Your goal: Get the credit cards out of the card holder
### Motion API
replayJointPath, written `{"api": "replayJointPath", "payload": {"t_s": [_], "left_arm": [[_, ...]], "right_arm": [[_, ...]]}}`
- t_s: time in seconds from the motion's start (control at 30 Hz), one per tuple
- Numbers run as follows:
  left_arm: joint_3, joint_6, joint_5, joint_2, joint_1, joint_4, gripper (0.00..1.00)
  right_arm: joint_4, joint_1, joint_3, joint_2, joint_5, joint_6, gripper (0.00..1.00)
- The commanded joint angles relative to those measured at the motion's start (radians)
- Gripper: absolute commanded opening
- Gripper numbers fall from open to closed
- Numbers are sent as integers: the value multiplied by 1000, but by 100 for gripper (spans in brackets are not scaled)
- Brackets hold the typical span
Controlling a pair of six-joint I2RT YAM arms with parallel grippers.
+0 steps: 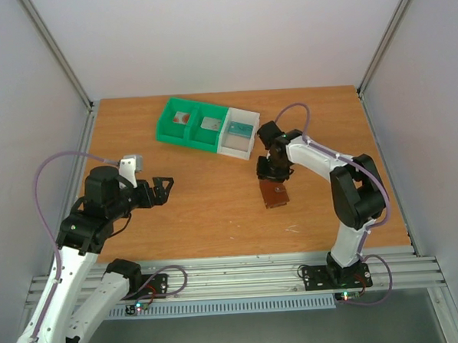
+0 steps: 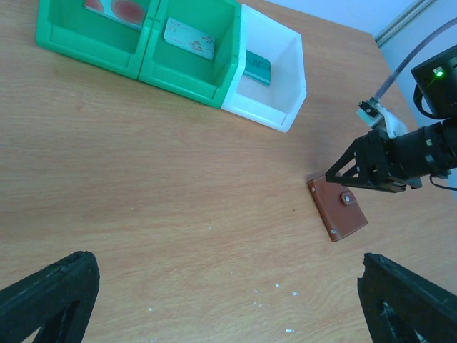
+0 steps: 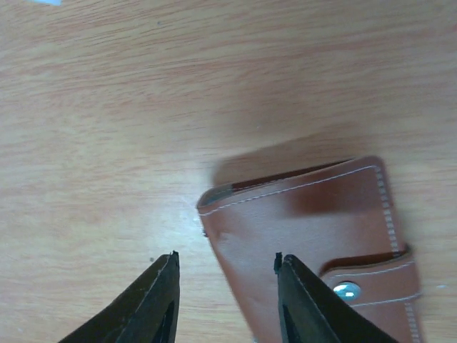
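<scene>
The right arm [image 1: 320, 157] rises from its base at the near edge, folds at the elbow and reaches back toward the middle of the bench [image 1: 208, 219]. Its wrist bends steeply down over the card holder [image 1: 275, 194]. The right claw [image 3: 226, 259] is spread to a modest gap. In its own wrist view one tip stands over bare wood and the other over the brown leather, so the gap straddles the holder's edge near a corner. Whether the tips touch the leather cannot be told. The holder lies flat and folded shut on the bench, its tab snapped over with a metal stud [image 3: 346, 289] — a detail both wrist views make plain.

The left arm [image 1: 100, 195] leans in from the left side, well apart from the holder. The left claw [image 1: 162, 189] points toward the middle, is spread wide and holds nothing, hanging above bare bench.

The left wrist view shows what the top view only hints at — three cards lying in the row of bins at the far side. A red-and-white card [image 2: 114, 8] is in the left green bin [image 2: 86, 53], a pale card [image 2: 189, 38] in the second green bin [image 2: 187, 82], and a teal card [image 2: 258, 66] in the white bin [image 2: 296, 86]. The bins stand well apart from the holder.
</scene>
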Motion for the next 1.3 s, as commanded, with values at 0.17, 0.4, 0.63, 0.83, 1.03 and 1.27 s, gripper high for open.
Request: {"api": "replayJointPath", "payload": {"t_s": [0.17,0.4,0.63,0.83,1.03,1.27], "left_arm": [[1,1,-13,14,-6,9,99],[40,-10,21,106,-6,-55,99],[33,-45,119,250,-8,-55,93],[-3,-69,177,339,-40,-22,88],[-56,-126,240,357,-58,65,86],[-73,-150,218,373,-60,83,83]], "right_arm": [[-32,-107,-18,-84,54,-123,48],[35,-186,-49,-43,-24,-168,51],[62,-205,-38,29,-88,-193,52],[73,-204,-73,44,-100,-216,51],[92,-158,-95,59,-142,-222,47],[95,-48,-107,44,-138,-167,44]]}}
